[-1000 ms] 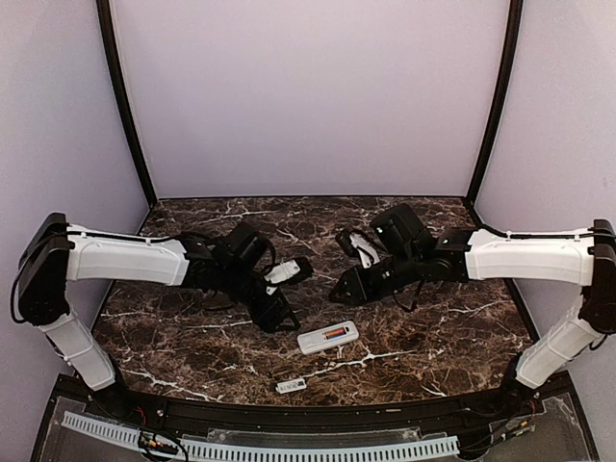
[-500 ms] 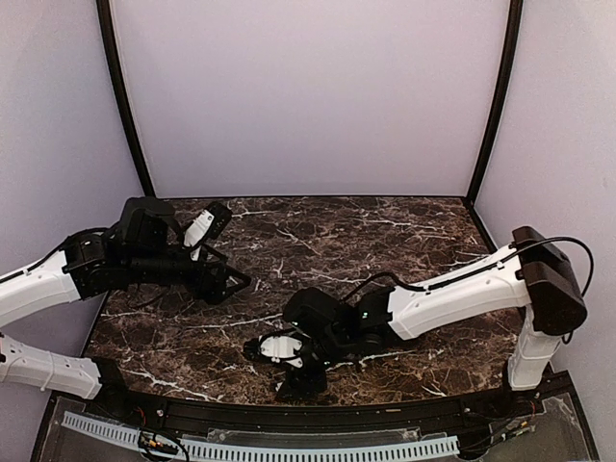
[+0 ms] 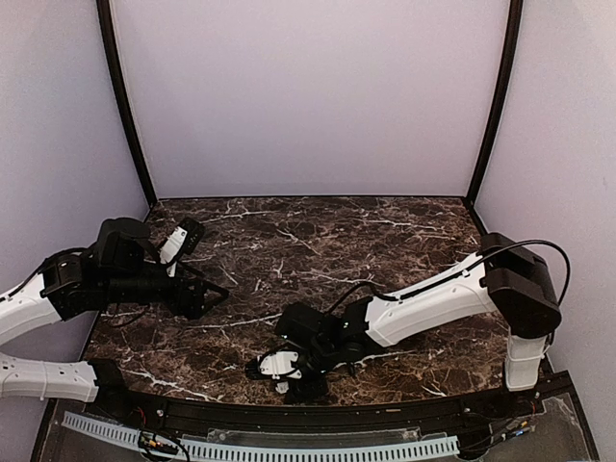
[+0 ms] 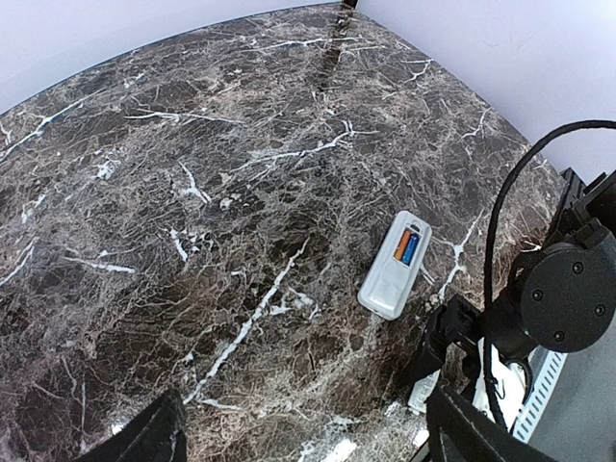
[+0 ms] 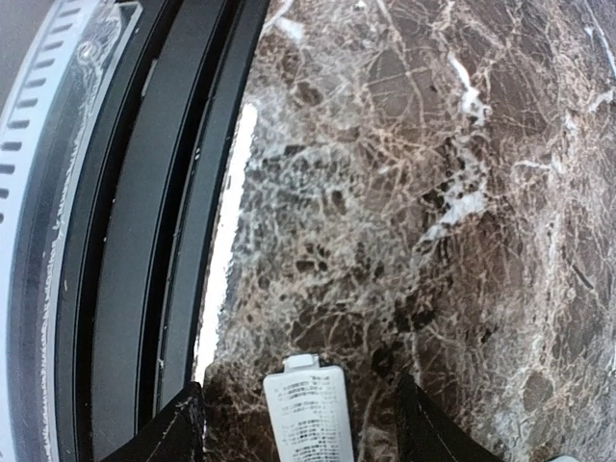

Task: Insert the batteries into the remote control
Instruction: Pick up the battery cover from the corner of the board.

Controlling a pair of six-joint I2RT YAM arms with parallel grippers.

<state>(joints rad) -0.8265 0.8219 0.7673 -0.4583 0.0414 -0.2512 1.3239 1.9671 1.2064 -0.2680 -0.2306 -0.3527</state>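
The right gripper (image 5: 296, 399) is being poised wide open astride the battery cover (image 5: 310, 423), gripping nothing; the left gripper (image 4: 306, 423) is hanging open, empty; the remote control (image 4: 390, 274) is lying mid-table, the batteries (image 4: 406, 247) seated; square centring is being called for before closing.

My left arm (image 3: 24, 310) and right arm (image 3: 433, 292) wear smooth white shells between chunky black joints. A thin black cable (image 4: 492, 241) loops by my right wrist. My left end effector (image 3: 218, 296) and right end effector (image 3: 296, 387) are black, each with a small white block alongside.
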